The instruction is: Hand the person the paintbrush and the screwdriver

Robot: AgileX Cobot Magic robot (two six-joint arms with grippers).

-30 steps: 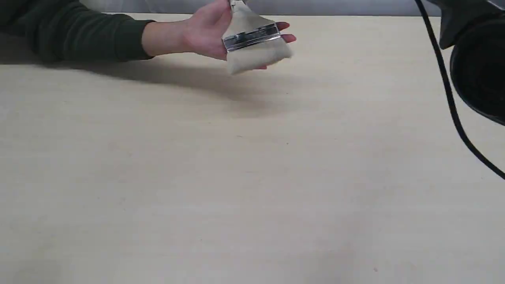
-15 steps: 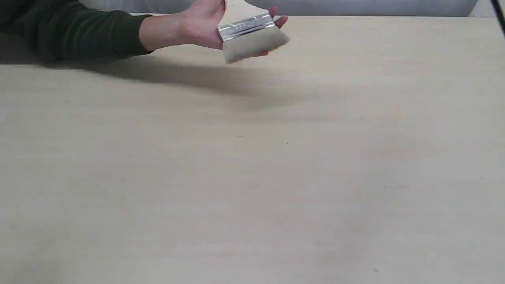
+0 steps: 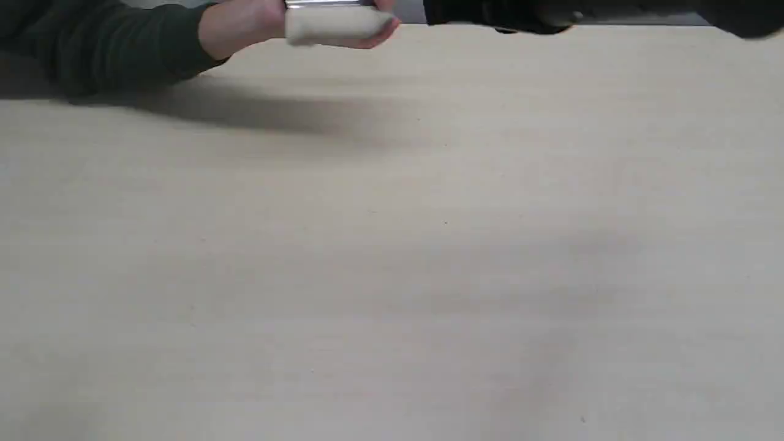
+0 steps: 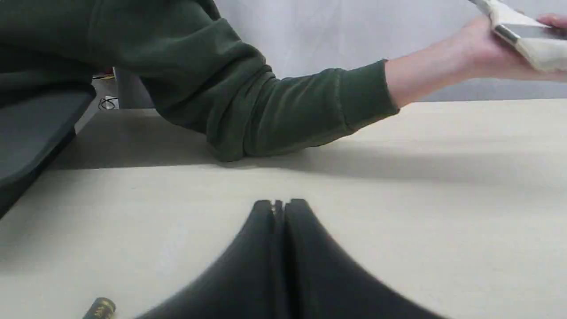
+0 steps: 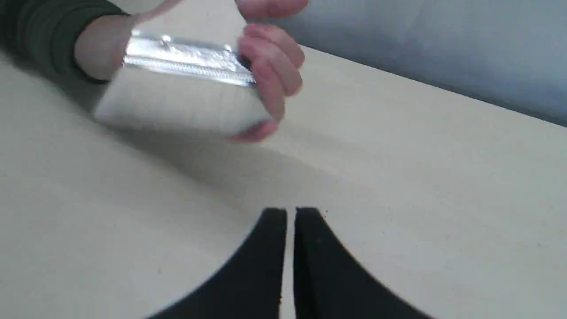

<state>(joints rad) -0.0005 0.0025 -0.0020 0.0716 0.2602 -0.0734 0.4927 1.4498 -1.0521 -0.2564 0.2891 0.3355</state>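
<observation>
The person's hand in a dark green sleeve grips the paintbrush at the table's far edge. Its silver band and pale bristles show clearly in the right wrist view, with the person's fingers wrapped around one side. My right gripper is shut and empty, a short way off from the brush. My left gripper is shut and empty over the table. A dark cylindrical tip with gold marks, apparently the screwdriver, lies on the table beside the left gripper.
The pale wooden table fills the exterior view. A dark blurred part of an arm crosses the top right of that view. A black padded object stands at the table's side near the person's elbow.
The hand with the paintbrush has moved up and to the left, partly out of the exterior view. The dark arm left the right edge and now blurs along the top.
</observation>
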